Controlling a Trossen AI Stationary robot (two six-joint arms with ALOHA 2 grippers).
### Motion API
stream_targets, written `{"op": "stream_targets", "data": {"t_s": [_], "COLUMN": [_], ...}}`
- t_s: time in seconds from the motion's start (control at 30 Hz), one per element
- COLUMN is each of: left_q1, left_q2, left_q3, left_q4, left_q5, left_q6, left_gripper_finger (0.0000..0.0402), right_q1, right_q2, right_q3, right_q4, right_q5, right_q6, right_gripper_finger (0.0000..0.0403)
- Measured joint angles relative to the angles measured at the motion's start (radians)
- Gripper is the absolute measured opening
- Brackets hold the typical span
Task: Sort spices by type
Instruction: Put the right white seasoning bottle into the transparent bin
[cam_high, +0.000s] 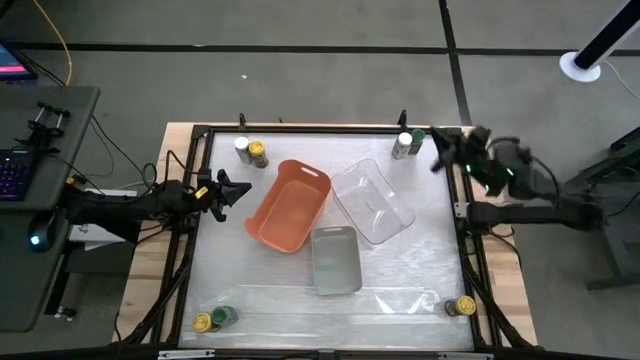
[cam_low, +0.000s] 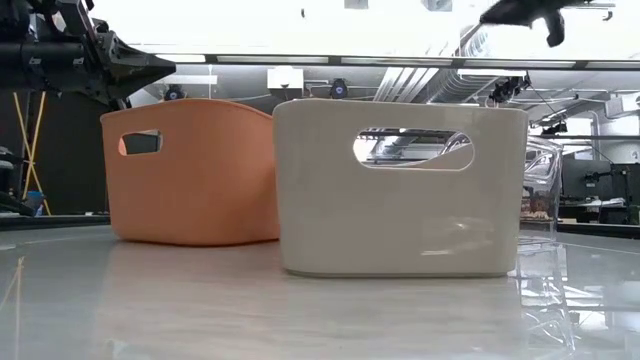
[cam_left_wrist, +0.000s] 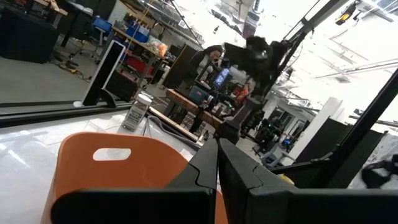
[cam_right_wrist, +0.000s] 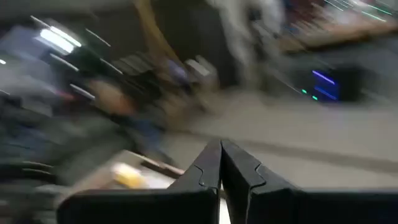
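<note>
No jar is held yet: the right gripper (cam_high: 441, 150), fingers pressed together, hovers beside the upper-right spice jars (cam_high: 406, 144); it must open first. The left gripper (cam_high: 228, 192), also closed, waits mid-left.

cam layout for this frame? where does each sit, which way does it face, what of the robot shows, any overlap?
High: overhead, straight down; both arms, left hand, right hand, three trays.
Low: tabletop level, facing the room; grey tray in front, arms at top.
Left wrist: past its shut fingers over the orange tray.
Right wrist: blurred, shut fingers only.
Shared: orange tray appears in high, low and left wrist.
</note>
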Motion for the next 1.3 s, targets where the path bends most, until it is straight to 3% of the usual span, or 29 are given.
{"op": "stream_targets", "data": {"t_s": [0.07, 0.17, 0.27, 0.5, 0.7, 0.87, 1.03, 1.3], "left_q1": [0.000, 0.000, 0.000, 0.000, 0.000, 0.000, 0.000, 0.000], "left_q2": [0.000, 0.000, 0.000, 0.000, 0.000, 0.000, 0.000, 0.000], "left_q3": [0.000, 0.000, 0.000, 0.000, 0.000, 0.000, 0.000, 0.000], "left_q4": [0.000, 0.000, 0.000, 0.000, 0.000, 0.000, 0.000, 0.000], "left_q5": [0.000, 0.000, 0.000, 0.000, 0.000, 0.000, 0.000, 0.000], "left_q6": [0.000, 0.000, 0.000, 0.000, 0.000, 0.000, 0.000, 0.000], "left_gripper_finger": [0.0001, 0.0001, 0.0001, 0.0001, 0.0001, 0.0001, 0.0001, 0.0001], "right_q1": [-0.106, -0.273, -0.414, -0.633, -0.668, -0.662, -0.665, -0.665], "right_q2": [0.125, 0.310, 0.484, 0.756, 0.846, 0.848, 0.849, 0.867], "right_q3": [0.145, 0.288, 0.357, 0.414, 0.446, 0.457, 0.451, 0.365], "right_q4": [-0.220, -0.437, -0.524, -0.563, -0.562, -0.578, -0.613, -0.596], "right_q5": [-0.017, -0.199, -0.379, -0.443, -0.497, -0.579, -0.585, -0.568], "right_q6": [0.082, 0.068, 0.011, 0.176, 0.196, 0.151, 0.145, 0.146], "right_gripper_finger": [0.0000, 0.0000, 0.0000, 0.0000, 0.0014, 0.0032, 0.0005, 0.0001]}}
